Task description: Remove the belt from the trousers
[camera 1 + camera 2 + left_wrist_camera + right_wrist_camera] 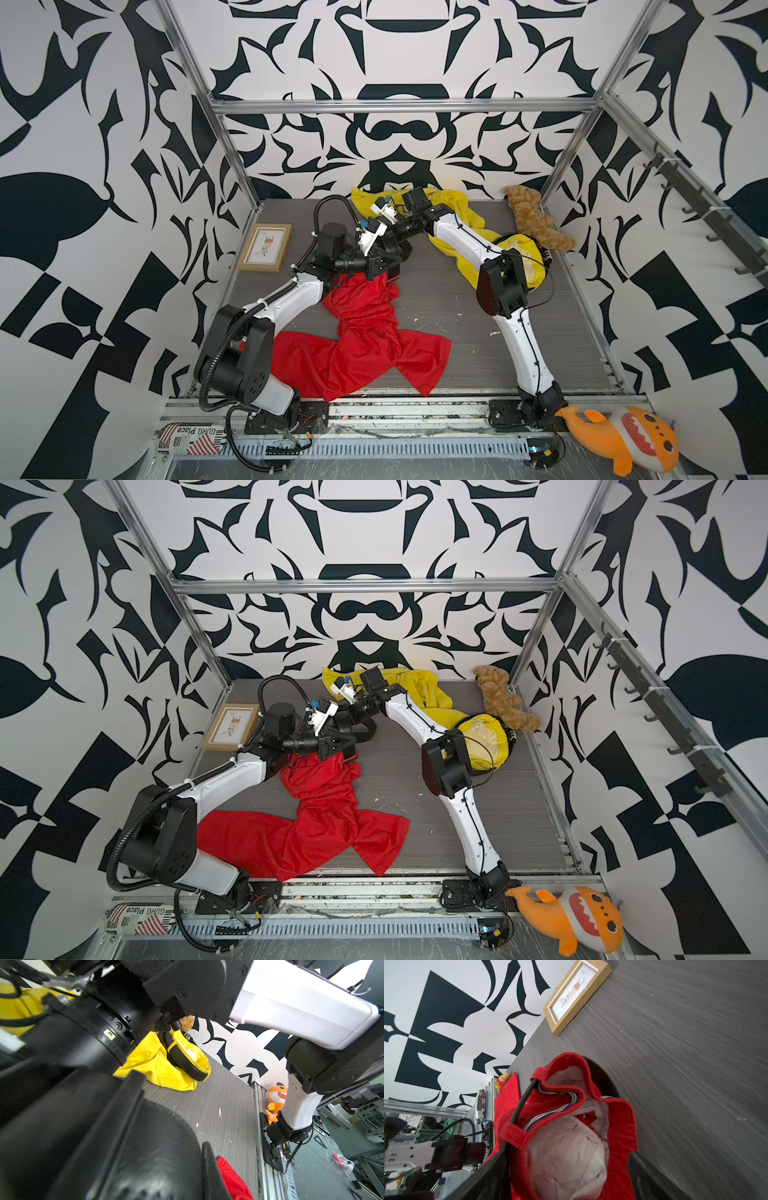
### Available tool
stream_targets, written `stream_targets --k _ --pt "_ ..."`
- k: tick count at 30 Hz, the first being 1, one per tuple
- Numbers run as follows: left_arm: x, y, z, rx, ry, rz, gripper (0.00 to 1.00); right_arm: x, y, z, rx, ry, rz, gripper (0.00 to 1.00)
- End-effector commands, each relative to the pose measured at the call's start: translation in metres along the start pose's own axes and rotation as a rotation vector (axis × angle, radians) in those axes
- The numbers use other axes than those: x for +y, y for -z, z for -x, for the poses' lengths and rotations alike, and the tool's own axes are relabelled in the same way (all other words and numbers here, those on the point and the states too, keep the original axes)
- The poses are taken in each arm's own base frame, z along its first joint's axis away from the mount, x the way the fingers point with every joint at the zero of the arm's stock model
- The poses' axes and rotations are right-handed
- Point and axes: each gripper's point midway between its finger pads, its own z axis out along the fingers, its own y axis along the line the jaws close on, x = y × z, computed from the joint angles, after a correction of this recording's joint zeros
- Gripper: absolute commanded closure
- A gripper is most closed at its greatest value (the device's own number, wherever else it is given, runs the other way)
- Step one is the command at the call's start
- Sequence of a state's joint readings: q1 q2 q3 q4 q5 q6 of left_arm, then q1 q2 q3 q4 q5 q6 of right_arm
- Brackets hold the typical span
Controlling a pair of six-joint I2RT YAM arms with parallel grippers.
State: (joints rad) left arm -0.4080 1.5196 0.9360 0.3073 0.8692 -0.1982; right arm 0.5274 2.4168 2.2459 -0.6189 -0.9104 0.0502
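Observation:
The red trousers lie spread across the table's front left, with the waist raised toward the middle. A black belt runs through their red loops and shows behind the waistband. My left gripper is shut on the belt, which fills the left wrist view beside one finger. My right gripper is open, its fingers straddling the waist and pale lining; in both top views it meets the left gripper from the right. The yellow trousers lie at the back right, with another black belt.
A wooden picture frame lies at the left. A brown teddy bear sits in the back right corner. An orange plush fish and a printed pouch lie off the table's front edge. Metal posts bound the table.

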Motion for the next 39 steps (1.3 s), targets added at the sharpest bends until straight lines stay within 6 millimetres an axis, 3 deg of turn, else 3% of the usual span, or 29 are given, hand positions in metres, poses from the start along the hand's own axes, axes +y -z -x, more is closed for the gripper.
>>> stream_targets --k 1,3,7,13,14,18,19,21,23,27,31,34,39 --pt "-0.011 0.004 0.005 0.004 -0.038 -0.038 1.0 0.042 -0.004 0.006 0.021 0.067 0.111 0.08" --pt "-0.011 0.005 0.005 0.007 -0.043 -0.033 1.0 0.052 -0.008 0.004 0.048 0.095 0.121 0.11" --pt "-0.011 0.005 0.004 0.018 -0.051 -0.024 1.0 0.055 -0.026 -0.015 0.127 0.086 0.153 0.16" --pt "-0.008 0.006 -0.002 0.033 -0.046 -0.005 1.0 0.07 -0.017 -0.028 0.144 0.079 0.195 0.18" --pt "-0.007 0.006 -0.002 0.035 -0.046 -0.004 1.0 0.072 -0.016 -0.028 0.145 0.079 0.182 0.23" --pt "-0.007 0.007 -0.001 0.03 -0.056 0.008 1.0 0.061 -0.021 -0.033 0.163 0.021 0.156 0.78" --pt "-0.006 0.007 0.0 0.03 -0.057 0.011 1.0 0.05 -0.027 -0.036 0.171 -0.008 0.144 0.91" --pt "-0.007 0.009 0.003 0.028 -0.071 0.021 1.0 0.035 -0.028 -0.03 0.144 -0.045 0.096 1.0" --pt "-0.008 0.012 0.006 0.025 -0.09 0.037 1.0 0.015 -0.022 -0.015 0.072 -0.076 0.022 1.0" --pt "-0.007 0.022 0.021 0.013 -0.138 0.085 1.0 -0.017 0.024 0.031 -0.162 -0.105 -0.143 1.0" --pt "0.002 0.039 0.045 -0.024 -0.216 0.158 1.0 -0.052 0.094 0.058 -0.344 -0.119 -0.382 1.0" --pt "0.013 0.052 0.072 -0.051 -0.301 0.229 1.0 -0.058 0.153 0.07 -0.48 -0.121 -0.523 1.0" --pt "0.022 0.065 0.117 -0.09 -0.415 0.302 1.0 -0.058 0.243 0.056 -0.655 -0.182 -0.78 1.0"
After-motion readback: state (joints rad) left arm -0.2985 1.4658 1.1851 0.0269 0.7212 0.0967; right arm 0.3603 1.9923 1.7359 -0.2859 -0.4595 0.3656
